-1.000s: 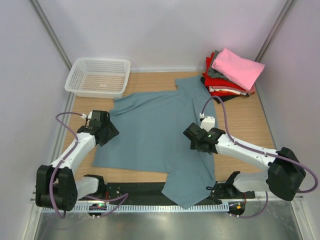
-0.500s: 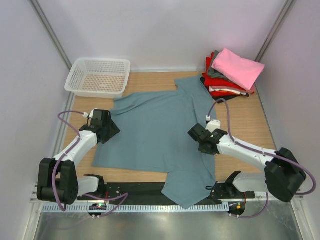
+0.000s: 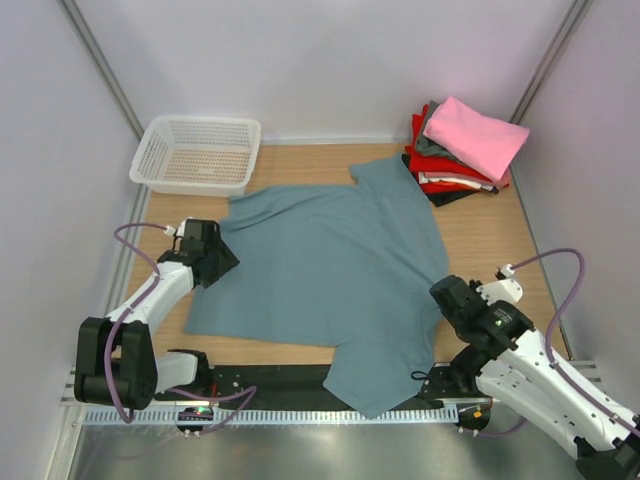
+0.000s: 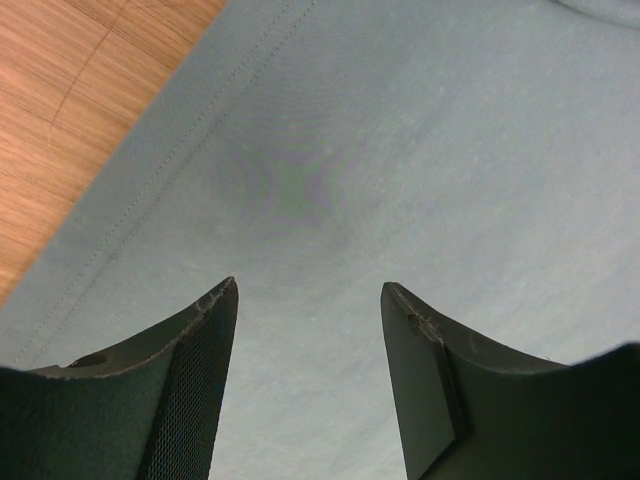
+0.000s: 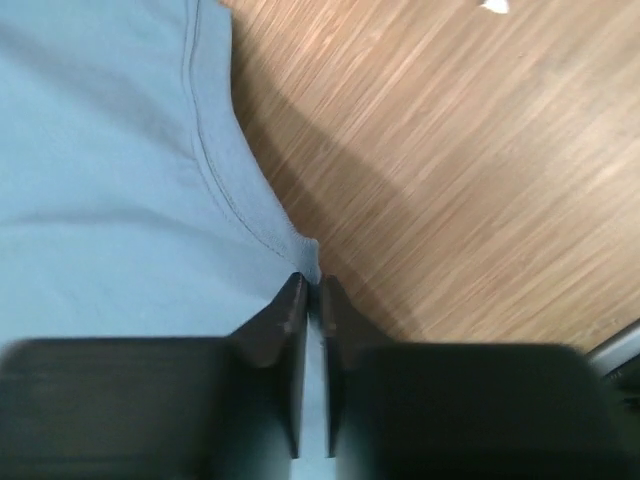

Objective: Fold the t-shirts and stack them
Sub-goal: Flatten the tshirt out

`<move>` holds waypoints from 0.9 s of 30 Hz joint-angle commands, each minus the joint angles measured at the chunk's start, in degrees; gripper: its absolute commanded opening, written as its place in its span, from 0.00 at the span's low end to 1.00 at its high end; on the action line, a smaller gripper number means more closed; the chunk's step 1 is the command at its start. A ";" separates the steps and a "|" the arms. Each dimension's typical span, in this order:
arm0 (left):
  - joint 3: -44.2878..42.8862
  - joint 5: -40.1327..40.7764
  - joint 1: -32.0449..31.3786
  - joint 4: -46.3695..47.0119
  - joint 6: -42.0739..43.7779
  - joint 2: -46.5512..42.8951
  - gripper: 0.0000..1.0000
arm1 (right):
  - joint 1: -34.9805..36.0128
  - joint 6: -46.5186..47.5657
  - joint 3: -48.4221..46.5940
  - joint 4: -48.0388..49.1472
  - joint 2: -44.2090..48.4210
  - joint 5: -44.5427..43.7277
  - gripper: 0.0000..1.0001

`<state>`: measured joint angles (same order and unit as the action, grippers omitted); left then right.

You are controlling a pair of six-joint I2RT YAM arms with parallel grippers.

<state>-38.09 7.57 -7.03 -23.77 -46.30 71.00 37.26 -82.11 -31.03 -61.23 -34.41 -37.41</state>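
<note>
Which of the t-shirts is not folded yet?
The large teal-blue t-shirt, spread open on the table; the others, pink one on top, lie folded in a stack at far right.

a white plastic lattice basket point(image 3: 238, 152) of rectangular shape stands upright in the far left corner of a light wooden table top point(image 3: 490, 240), its open side up and its left rim close to the side wall. plain pale lilac-white walls point(image 3: 330, 60) close the table in at the back and on both sides. two slanted grey metal posts point(image 3: 100, 70) run up along the back corners. along the near edge lies a flat black strip point(image 3: 270, 380), then a white slotted cable duct point(image 3: 300, 415), then a brushed metal sheet point(image 3: 300, 455). both wrist views show the table's straight wood grain.
</note>
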 commanded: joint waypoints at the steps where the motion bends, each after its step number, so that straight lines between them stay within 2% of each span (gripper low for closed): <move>1: 0.64 -0.45 0.44 2.41 -0.63 -0.07 0.60 | -0.17 -13.58 -1.32 -8.10 3.38 -7.49 0.20; 2: 0.91 -0.72 0.44 2.76 -0.72 -0.16 0.61 | -0.17 -15.09 -1.06 -8.81 5.30 -7.94 0.47; 4: 1.08 -1.15 0.44 2.76 -0.80 -0.69 0.60 | -0.17 -13.45 -0.53 -6.73 7.25 -8.73 0.81; 6: 0.91 -2.29 0.44 1.98 -0.89 -1.47 0.60 | -0.17 -8.80 -0.79 -3.56 8.39 -10.40 0.99; 9: 0.82 -3.09 0.44 0.13 -1.42 -4.72 0.60 | -0.17 4.55 -5.52 1.71 5.25 -11.99 0.99; 11: 0.56 -3.00 0.44 -2.06 -1.42 -7.79 0.60 | -0.08 13.93 -11.23 4.89 -2.73 -9.28 0.98; 14: -0.49 -2.92 0.44 -5.92 -0.90 -11.40 0.61 | 0.88 20.30 -17.48 6.21 -16.59 -2.43 0.98; 15: -1.80 -3.00 0.44 -6.89 -0.72 -12.28 0.61 | 6.11 20.58 -18.01 7.43 -19.09 0.64 0.98; 16: -2.51 -2.83 0.44 -7.95 -0.37 -12.99 0.61 | 10.43 19.54 -19.15 7.01 -21.03 0.15 0.98; 17: -3.39 -2.83 0.44 -10.31 0.77 -14.30 0.62 | 15.25 14.57 -19.86 5.96 -24.96 -1.95 0.97; 18: -5.23 -2.48 0.44 -11.64 1.39 -14.75 0.63 | 25.40 12.34 -20.82 4.56 -26.65 -4.66 0.96; 20: -7.43 -2.04 0.44 -15.75 4.36 -15.36 0.64 | 32.06 8.38 -23.46 0.51 -30.52 -3.82 0.95; 23: -11.21 -1.77 0.44 -20.68 7.71 -15.46 0.65 | 41.91 7.23 -24.17 0.33 -36.50 2.77 0.93; 25: -12.79 -2.30 0.44 -22.62 10.61 -15.80 0.65 | 49.18 6.44 -23.03 2.17 -38.09 7.23 0.86; 27: -13.07 -2.39 0.35 -23.25 11.50 -16.85 0.65 | 53.42 5.20 -21.63 4.00 -37.92 9.71 0.81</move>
<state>-49.21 5.06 -6.98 -41.69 -39.44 55.96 85.10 -73.10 -52.93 -57.12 -73.30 -32.80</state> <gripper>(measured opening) 0.646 0.822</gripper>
